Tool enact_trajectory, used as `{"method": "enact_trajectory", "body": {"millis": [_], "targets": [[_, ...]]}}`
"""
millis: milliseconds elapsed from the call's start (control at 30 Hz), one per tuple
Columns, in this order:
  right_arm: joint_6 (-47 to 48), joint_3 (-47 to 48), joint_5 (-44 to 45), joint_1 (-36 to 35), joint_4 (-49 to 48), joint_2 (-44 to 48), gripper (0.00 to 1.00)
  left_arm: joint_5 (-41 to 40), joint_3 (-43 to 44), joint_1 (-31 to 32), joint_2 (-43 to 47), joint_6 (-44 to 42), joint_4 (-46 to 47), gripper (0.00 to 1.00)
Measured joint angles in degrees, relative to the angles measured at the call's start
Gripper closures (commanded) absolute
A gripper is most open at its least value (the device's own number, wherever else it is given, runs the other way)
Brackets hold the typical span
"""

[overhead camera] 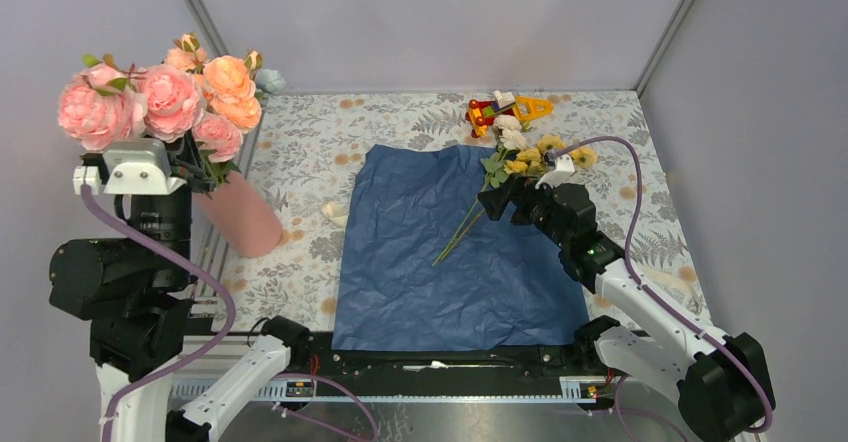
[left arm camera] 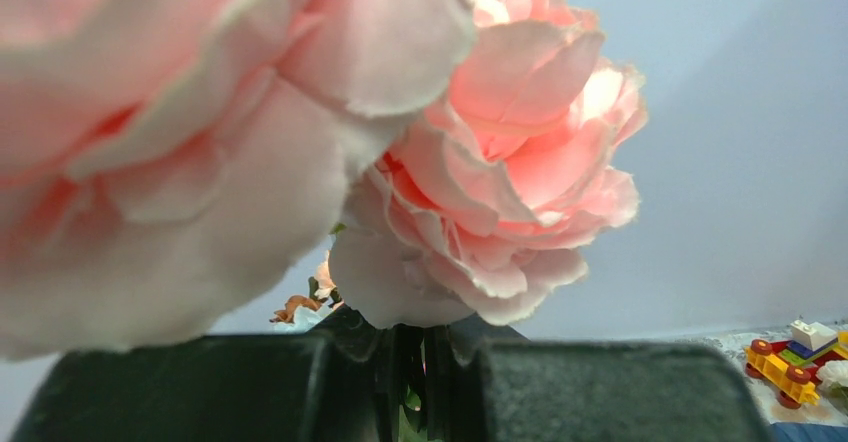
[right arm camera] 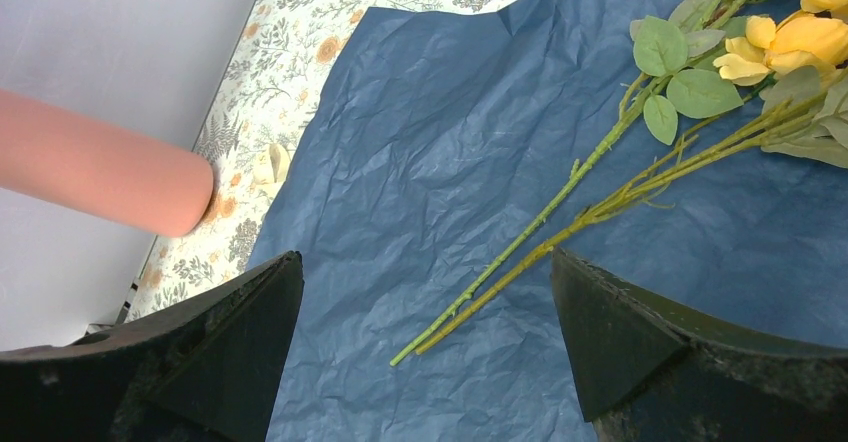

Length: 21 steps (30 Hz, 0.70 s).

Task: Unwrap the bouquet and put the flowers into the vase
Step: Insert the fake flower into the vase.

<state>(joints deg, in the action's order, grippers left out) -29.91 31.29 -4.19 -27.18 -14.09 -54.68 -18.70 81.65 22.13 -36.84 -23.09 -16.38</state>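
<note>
Flowery tablecloth (overhead camera: 300, 132), navy paper (overhead camera: 420, 252) spread flat. Yellow and cream flowers (overhead camera: 520, 152) lie on its far right corner. My right gripper (right arm camera: 425, 260) hangs over their stems, jaws wide, empty. My left gripper (left arm camera: 405, 352) pinches the pink roses (overhead camera: 170, 102) by their stems, just above the vase (overhead camera: 245, 217).

Floral-clothed table (overhead camera: 400, 122) bears blue paper (overhead camera: 450, 262), vase (overhead camera: 245, 224), toy (overhead camera: 503, 111), perhaps a ribbon (overhead camera: 335, 212).

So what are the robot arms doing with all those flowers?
The left end effector is shut on the stems of the pink flowers, holding them by the top of the pink vase. The blue paper lies spread flat. The right end effector is open and hovers over the yellow and cream flowers, whose stems lie on the paper.
</note>
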Motion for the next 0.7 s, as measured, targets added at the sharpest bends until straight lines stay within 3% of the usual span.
{"method": "enact_trajectory", "body": {"millis": [333,700], "targets": [[-0.61,-1.09,-0.04,0.2,-0.17,0.98,0.01,-1.73,4.42,0.0,0.0,-0.02,-1.29,1.0],[-0.9,-1.6,-0.33,0.28,-0.22,2.25,0.01,-4.11,-0.98,0.0,0.33,0.02,-0.63,1.0]]}}
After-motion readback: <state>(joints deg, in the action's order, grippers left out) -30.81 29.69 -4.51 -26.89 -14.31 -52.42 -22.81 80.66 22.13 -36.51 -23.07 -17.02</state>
